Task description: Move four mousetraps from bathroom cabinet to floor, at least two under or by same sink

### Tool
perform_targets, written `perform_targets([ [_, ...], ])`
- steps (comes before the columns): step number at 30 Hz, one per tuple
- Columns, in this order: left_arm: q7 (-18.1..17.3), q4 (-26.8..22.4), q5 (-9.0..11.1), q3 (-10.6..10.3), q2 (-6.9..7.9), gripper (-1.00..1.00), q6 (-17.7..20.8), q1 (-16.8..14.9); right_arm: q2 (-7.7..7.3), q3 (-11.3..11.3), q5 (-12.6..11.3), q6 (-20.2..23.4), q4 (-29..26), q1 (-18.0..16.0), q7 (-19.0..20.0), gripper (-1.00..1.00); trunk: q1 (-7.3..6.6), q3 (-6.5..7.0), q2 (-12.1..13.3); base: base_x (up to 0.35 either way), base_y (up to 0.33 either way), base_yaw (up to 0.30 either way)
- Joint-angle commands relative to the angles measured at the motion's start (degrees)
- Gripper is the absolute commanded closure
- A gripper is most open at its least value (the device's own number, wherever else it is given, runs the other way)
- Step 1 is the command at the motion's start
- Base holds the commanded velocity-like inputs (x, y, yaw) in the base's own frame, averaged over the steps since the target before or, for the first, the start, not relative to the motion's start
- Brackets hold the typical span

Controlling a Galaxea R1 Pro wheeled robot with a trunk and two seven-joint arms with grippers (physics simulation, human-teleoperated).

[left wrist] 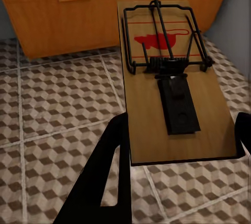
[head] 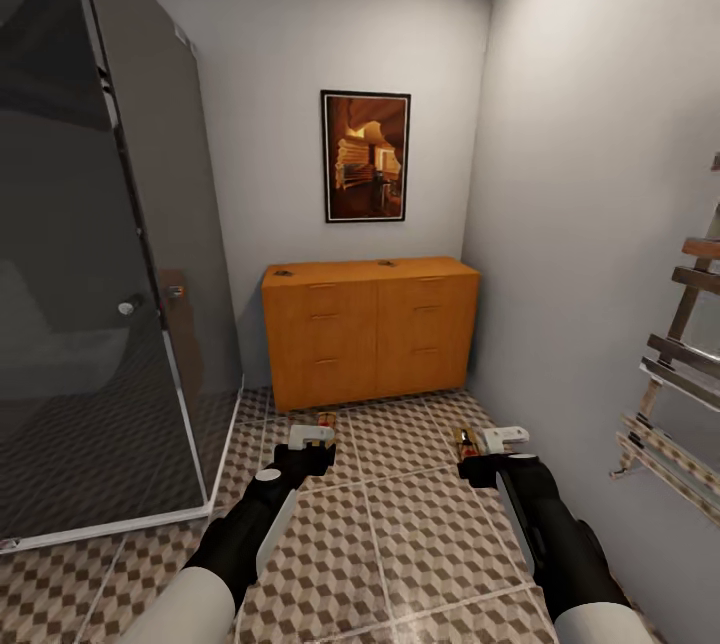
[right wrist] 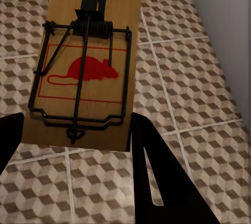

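Soft, even light — sharp renders

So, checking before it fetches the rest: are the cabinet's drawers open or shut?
Shut: every drawer front on the cabinet sits flush in the head view, none pulled out.

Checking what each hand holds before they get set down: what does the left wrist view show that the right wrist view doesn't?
Left wrist view: the orange-brown wooden cabinet beyond its tan wooden mousetrap. Right wrist view: a grey wall beside the other mousetrap. Both show a trap with dark wire and a red mouse mark between black gripper fingers, above the cube-patterned tiled floor.
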Motion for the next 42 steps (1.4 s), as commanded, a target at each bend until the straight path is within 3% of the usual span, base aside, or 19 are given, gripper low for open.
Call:
perform_targets([
  [1, 0.46, -0.09, 0.10, -0.22, 0.03, 1.00, 0.32, -0.03, 0.05, -0.12, 0.18, 0.25, -0.06, -0.04, 0.29, 1.00, -0.04, -0.07, -0.04, -0.333, -0.093, 0.000],
  [24, 0.43, -0.03, 0.15, -0.22, 0.14, 1.00, 0.25, -0.02, 0.05, 0.04, 0.12, 0.29, 0.04, -0.04, 0.81, 1.00, -0.04, -0.07, -0.04, -0.327, -0.091, 0.000],
  [42, 0.29, 0.01, -0.02, -0.25, 0.29, 1.00, 0.25, -0.03, 0.05, -0.04, 0.03, 2.65, 0.03, -0.04, 0.73, 1.00, -0.04, 0.67, -0.04, -0.027, -0.007, -0.172],
])
